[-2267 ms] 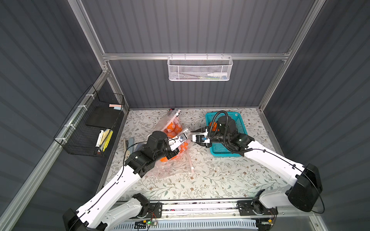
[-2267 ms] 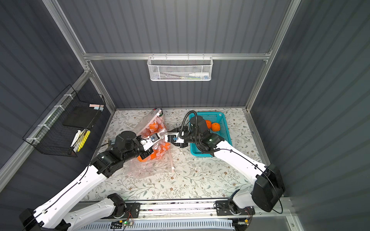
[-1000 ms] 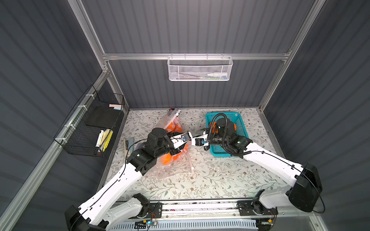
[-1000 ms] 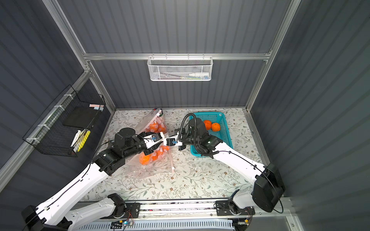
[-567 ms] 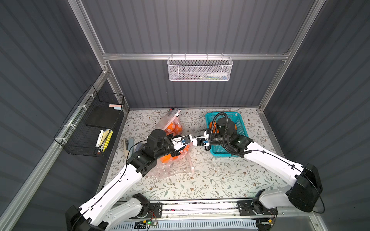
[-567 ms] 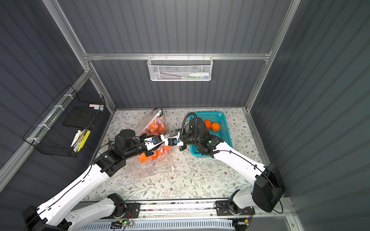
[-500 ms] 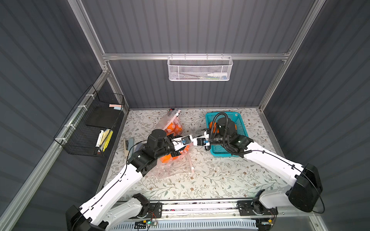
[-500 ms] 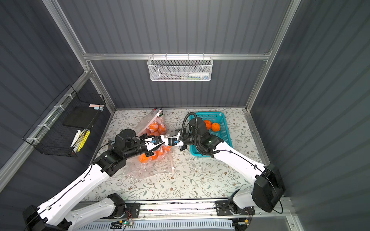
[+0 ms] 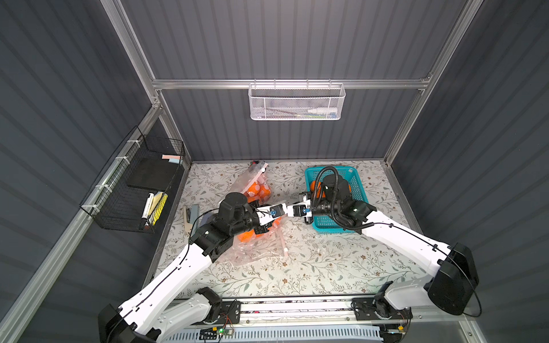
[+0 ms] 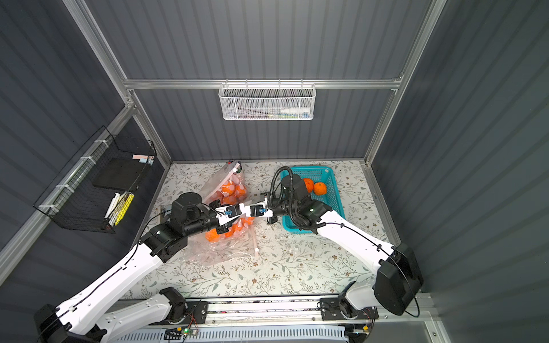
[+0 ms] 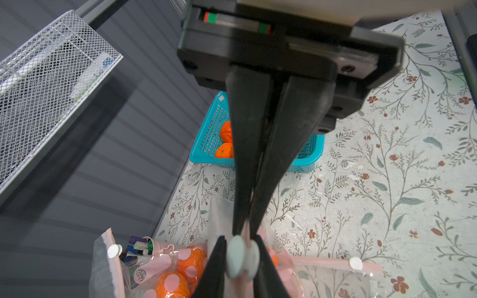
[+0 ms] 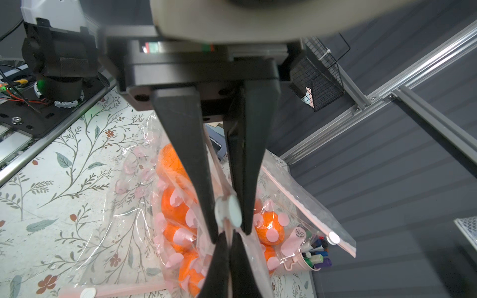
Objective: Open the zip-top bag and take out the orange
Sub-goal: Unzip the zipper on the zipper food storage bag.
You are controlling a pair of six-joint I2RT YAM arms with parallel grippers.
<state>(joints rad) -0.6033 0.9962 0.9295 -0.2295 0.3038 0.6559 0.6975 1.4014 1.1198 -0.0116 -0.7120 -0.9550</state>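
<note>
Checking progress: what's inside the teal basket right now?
At least three oranges lie in the teal basket. The right arm covers part of it, so anything more there cannot be seen.

Front tabletop [image 9: 326, 261] open; zip-top bag [image 9: 261, 246], second bag [image 9: 252, 181] crowd left-centre; teal basket [image 9: 358, 178] blocks rear right.

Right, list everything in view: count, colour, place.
Clear pink-dotted zip-top bag: one, centre, oranges inside.
Second dotted bag: one, back left, holding oranges, pink marker cup.
Loose oranges: at least three, orange, in basket.
Teal plastic basket: one, back right.
White mesh basket: one, back wall.
Black wire basket: one, left wall.
Grey hand tool: one, left edge.
Floral tablecloth: one, pale, under everything.
Left claw, right claw: black, pinching first bag's zip edge.
</note>
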